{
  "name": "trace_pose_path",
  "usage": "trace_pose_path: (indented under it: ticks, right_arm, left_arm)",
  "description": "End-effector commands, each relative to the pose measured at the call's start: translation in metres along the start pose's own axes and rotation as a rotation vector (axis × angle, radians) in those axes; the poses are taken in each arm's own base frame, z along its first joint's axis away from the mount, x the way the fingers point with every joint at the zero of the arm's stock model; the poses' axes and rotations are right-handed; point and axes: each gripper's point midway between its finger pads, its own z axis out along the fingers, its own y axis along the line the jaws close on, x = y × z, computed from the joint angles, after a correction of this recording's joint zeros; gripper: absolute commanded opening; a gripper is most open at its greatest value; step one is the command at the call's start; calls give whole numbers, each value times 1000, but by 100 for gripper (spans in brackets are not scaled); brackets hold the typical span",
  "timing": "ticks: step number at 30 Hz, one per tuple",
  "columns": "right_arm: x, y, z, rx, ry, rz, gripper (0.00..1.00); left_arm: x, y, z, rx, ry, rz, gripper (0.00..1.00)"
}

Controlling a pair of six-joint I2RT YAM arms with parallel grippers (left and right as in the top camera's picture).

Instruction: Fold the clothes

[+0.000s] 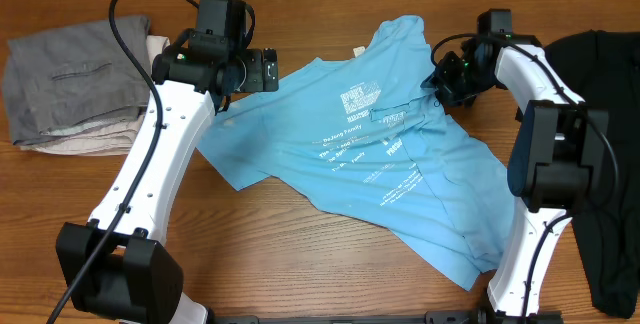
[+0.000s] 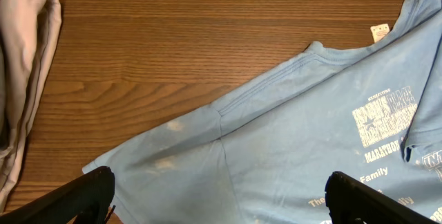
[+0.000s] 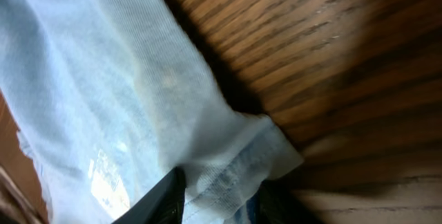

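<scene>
From overhead, the T-shirt [image 1: 440, 184] lies spread on the wooden table [image 1: 330, 4] with its white print facing up. Its long axis runs on a slant: the collar end points to the far edge, between the two grippers, and the hem end lies near the base of the right arm. One sleeve reaches out sideways under the left arm. The left gripper [image 1: 272, 70] hangs just over the shoulder edge on that side, and the right gripper [image 1: 443, 82] sits at the opposite shoulder, where the cloth is bunched. A grey garment [image 1: 70, 84] lies outboard of the left gripper and a black garment [image 1: 600, 84] outboard of the right. In the left wrist view, the fingers [image 2: 83, 196] are spread wide with nothing between them. The shirt's sleeve and shoulder seam lie below and ahead of them, the collar tag [image 2: 378, 34] is far ahead to one side, and pale folded cloth is off to the other. In the right wrist view, a light blue hem [image 3: 228, 175] sits between the two dark fingers [image 3: 162, 200], which stand fairly close together. Whether they press the cloth cannot be told. The fabric stretches away ahead of the gripper, with a dark shadow on the wood beside it.
</scene>
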Motion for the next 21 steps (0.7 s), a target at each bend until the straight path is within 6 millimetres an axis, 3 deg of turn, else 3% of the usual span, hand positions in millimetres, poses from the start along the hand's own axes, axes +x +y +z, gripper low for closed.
trace_pose_path:
  ticks: [1,5,9,17,21]
  right_arm:
    - [0,-29,13,111,-16,26,34]
    - [-9,-37,8,133,-46,37,32]
    - [-15,-42,4,137,-61,45,4]
    - [-27,-35,3,115,-109,17,4]
    - [-47,-38,-12,139,-168,-13,4]
  left_arm:
    - [0,-2,0,9,1,-7,100]
    - [0,-2,0,8,1,-7,100]
    - [0,-2,0,9,1,-7,100]
    - [0,-2,0,9,1,-7,100]
    - [0,-2,0,8,1,-7,100]
